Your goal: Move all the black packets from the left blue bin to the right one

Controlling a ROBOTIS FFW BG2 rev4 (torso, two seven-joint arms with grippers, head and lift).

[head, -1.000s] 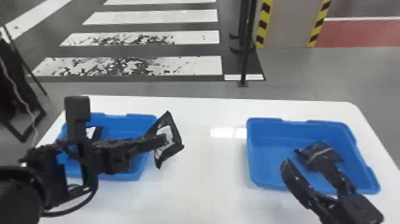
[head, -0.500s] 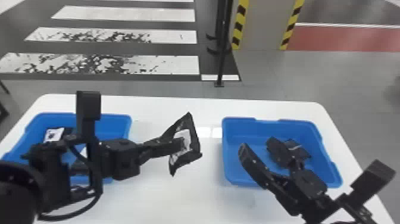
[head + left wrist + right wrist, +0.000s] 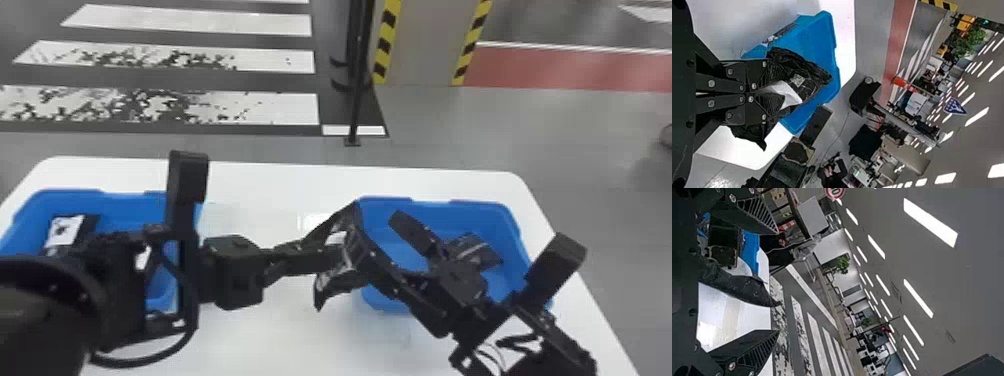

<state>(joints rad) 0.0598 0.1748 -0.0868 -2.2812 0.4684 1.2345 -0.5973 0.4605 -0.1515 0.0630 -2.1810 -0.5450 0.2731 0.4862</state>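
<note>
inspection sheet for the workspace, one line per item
surface: white tabletop, with light glare
job's things: left bin holds a white-labelled packet; right bin holds a dark packet; another black packet is gripped
clutter: dark boxy object beyond the table edge, identity unclear
grippers: left shut on the gripped packet; right open around part of it
cables: black cable looping by the left arm
surroundings: black pole, striped crossing, yellow-black markings
</note>
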